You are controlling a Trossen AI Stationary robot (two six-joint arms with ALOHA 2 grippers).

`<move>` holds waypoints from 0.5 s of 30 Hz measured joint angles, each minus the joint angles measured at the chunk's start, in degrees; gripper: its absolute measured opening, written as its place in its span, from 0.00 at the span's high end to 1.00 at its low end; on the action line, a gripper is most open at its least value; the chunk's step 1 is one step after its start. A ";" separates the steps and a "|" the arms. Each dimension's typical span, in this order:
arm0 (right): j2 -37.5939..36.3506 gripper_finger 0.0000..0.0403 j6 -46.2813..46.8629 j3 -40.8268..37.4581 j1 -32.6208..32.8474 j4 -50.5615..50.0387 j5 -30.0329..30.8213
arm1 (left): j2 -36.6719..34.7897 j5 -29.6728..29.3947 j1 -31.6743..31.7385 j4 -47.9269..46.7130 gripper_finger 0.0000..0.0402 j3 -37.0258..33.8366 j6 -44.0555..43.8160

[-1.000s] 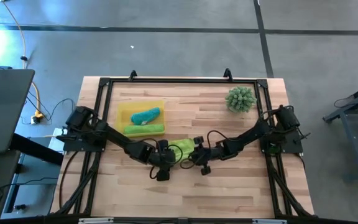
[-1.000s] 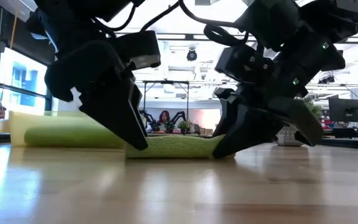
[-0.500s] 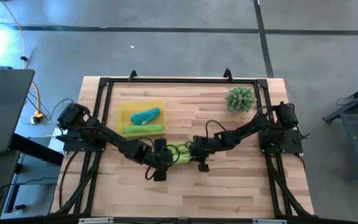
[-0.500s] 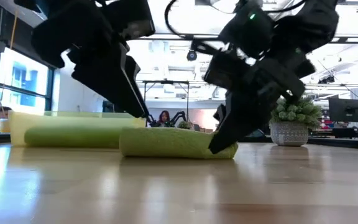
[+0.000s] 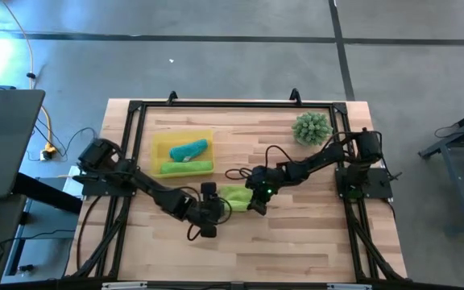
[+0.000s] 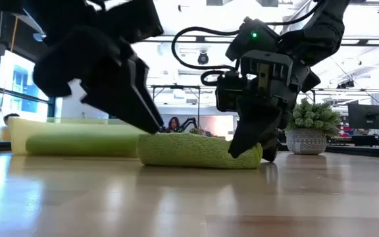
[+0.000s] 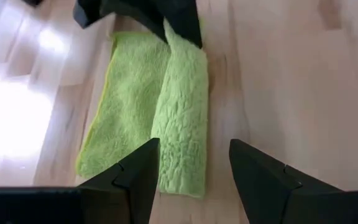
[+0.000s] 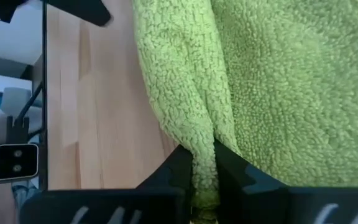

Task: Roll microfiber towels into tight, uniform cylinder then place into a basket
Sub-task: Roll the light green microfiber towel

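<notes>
A lime green towel [image 5: 234,196] lies on the wooden table near its middle, partly rolled: a thick fold [image 7: 182,118] lies beside a flat part [image 7: 129,106]. My right gripper [image 5: 255,200] is shut on the fold at the towel's right end. My left gripper [image 5: 213,205] is open at the towel's left end, its fingers [image 7: 143,174] on either side of the fold's near end; I cannot tell if they touch it. The yellow basket [image 5: 161,146] at the far left holds a teal towel [image 5: 188,150] and a rolled lime towel [image 5: 188,167]. My right gripper pinches the raised fold of the lime towel [image 8: 205,163] between its two fingers, at the towel's right end [image 6: 245,150]. The fingers slant down from above and from the table's right. The towel rests on the table along its length.
A spiky green ball plant [image 5: 312,128] in a pale pot stands at the far right of the table. A black frame [image 5: 216,104] runs round the table's edge. Bare wood lies in front of the towel toward the near edge [image 5: 248,250].
My right gripper has closed on the towel's right end; the towel has rolled over into a thicker roll. My left gripper has risen a little at the towel's left end, still part open.
</notes>
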 joint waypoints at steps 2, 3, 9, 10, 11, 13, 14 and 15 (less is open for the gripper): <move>0.00 0.94 0.10 -0.02 0.00 0.09 0.14 | 1.35 0.20 0.41 0.49 0.54 0.00 0.15; 0.00 0.93 0.10 -0.02 0.00 0.05 0.17 | 2.02 0.28 0.68 0.62 0.54 0.00 0.15; 0.00 0.93 -0.58 -0.04 0.00 0.05 0.31 | 3.86 1.40 2.71 0.30 0.57 0.00 -2.82; 0.00 0.93 -0.73 -0.04 0.00 0.05 0.33 | 3.86 2.48 3.22 0.13 0.59 0.00 -3.71; 0.00 0.93 -0.75 -0.04 0.00 0.05 0.34 | 3.86 3.81 3.80 0.02 0.61 0.00 -4.54; 0.00 0.93 -0.79 -0.04 0.00 0.05 0.38 | 3.88 7.15 4.88 -0.01 0.68 0.00 -5.92; 0.00 0.93 -0.83 -0.04 0.00 0.05 0.39 | 3.86 9.15 5.51 0.05 0.73 0.00 -6.45; 0.00 0.93 -1.01 -0.04 0.00 0.05 0.42 | 3.86 11.51 6.15 0.14 0.77 0.02 -6.91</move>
